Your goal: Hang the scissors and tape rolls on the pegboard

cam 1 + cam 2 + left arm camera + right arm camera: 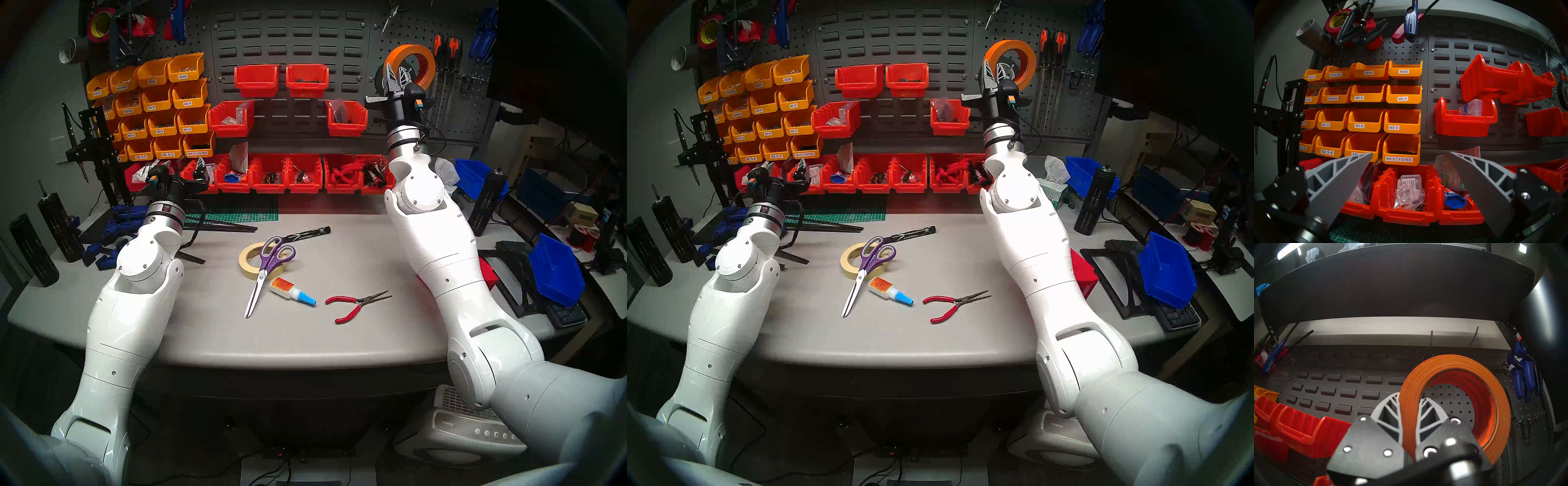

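Grey table (356, 244) carries scissors (263, 271) across the cream tape roll (249, 261). Right gripper (397, 76) jaws pinch the orange tape roll (425, 57) before the pegboard (458, 112). Left gripper (1411, 154) jaws spread, empty.

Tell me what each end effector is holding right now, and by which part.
Right end effector: orange tape roll, pinched across its band, one finger inside the hole. Left end effector: open, holding nothing.

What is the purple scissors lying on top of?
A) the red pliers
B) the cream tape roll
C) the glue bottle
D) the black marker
B: the purple scissors have their handles resting across the cream tape roll on the table, while the pliers and the glue bottle lie apart from them.
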